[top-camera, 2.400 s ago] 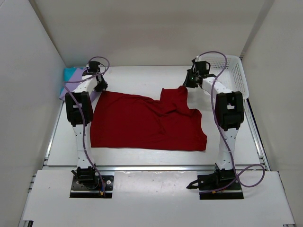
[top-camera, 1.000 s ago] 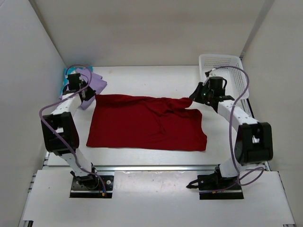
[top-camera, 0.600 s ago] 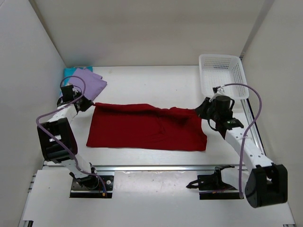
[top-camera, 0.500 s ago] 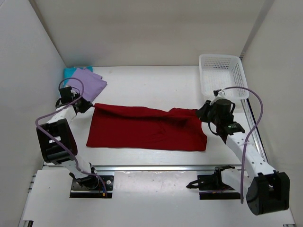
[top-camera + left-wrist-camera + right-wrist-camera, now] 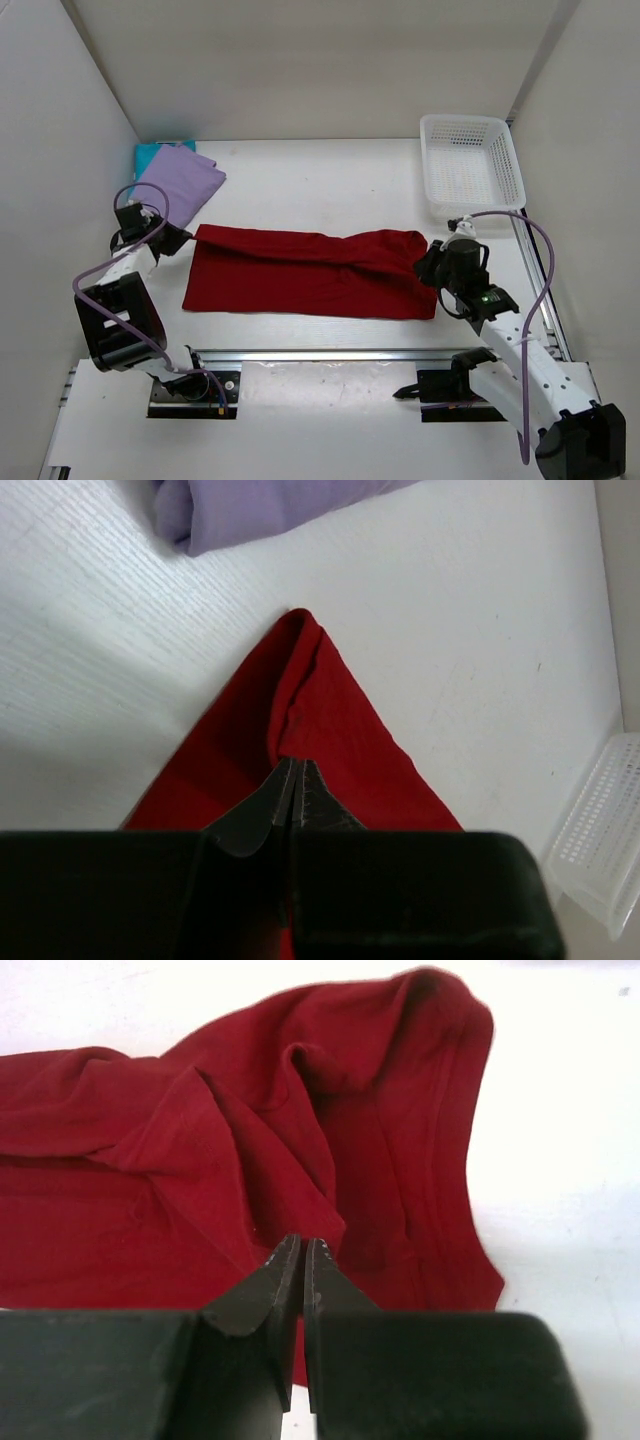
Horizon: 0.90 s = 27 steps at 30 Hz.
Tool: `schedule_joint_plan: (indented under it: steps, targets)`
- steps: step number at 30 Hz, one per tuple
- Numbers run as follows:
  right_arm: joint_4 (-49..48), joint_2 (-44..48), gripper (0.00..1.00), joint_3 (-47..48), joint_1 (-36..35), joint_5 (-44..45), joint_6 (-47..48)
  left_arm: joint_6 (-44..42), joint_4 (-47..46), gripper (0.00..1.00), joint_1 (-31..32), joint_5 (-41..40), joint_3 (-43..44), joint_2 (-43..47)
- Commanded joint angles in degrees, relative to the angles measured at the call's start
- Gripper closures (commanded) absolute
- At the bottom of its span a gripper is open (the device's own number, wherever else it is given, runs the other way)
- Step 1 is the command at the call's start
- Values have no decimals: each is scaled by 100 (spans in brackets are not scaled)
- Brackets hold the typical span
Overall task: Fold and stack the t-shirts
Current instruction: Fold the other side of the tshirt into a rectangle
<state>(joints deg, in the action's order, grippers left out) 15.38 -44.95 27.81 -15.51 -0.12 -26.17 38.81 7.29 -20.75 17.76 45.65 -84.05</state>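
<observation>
Across the white desk (image 5: pixel 320 180), the soft red cloth t-shirt (image 5: pixel 310 272) lay doubled lengthwise; the left end effector (image 5: pixel 166 240) and the right end effector (image 5: pixel 430 262) each clenched one end of its upper layer, probably to hold the fold taut and even

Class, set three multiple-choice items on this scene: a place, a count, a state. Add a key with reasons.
1. Where is the basket? A. far right of the table B. near left C. on a shirt
2. How many shirts show? A. one B. two C. three
3. The left gripper is: A. wide open B. out of view C. shut on the red shirt
Key: 1 A, it stands at the table's far right edge; 2 C, red, plus a lavender shirt lying on a teal shirt; 3 C, its jaws pinch a red corner.
</observation>
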Motion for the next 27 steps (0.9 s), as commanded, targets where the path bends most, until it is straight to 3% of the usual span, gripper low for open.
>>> schedule_joint_plan:
  steps: [1, 4, 8, 9, 13, 15, 17, 19, 22, 25, 27]
  targets:
    - [123, 214, 100, -205, -171, 399, -361, -67, -25, 100, 19, -114, -230, 380]
    - [106, 241, 100, -425, -242, 137, -669, 65, -192, 98, -201, 43, -469, 320]
    - [-34, 267, 100, -908, 327, -584, -933, 241, -306, 64, -289, 315, -565, 266]
    - [-61, 346, 98, -988, 512, -734, -933, 328, -351, 61, -315, 351, -557, 336]
    - [175, 593, 81, -1041, 435, -622, -899, 899, -930, 69, -395, 614, -802, 731]
    - [439, 724, 64, -902, 199, -271, -820, 822, -966, 70, -140, 545, -654, 855]
    - [510, 865, 59, -734, 57, 151, -749, 586, -862, 68, 507, 387, -452, 943]
    - [318, 787, 65, -532, -144, 258, -749, 286, -729, 69, 1150, -86, -207, 1083]
    - [-419, -45, 99, -260, -461, -144, -644, -118, -457, 67, 2642, -763, -170, 1119]
    - [-990, -1248, 100, 319, -873, -321, -171, -136, -676, 68, 3181, -880, -424, 1014]
    - [-1123, -1805, 96, 830, -848, -479, 42, -67, -913, 69, 3131, -880, -627, 987]
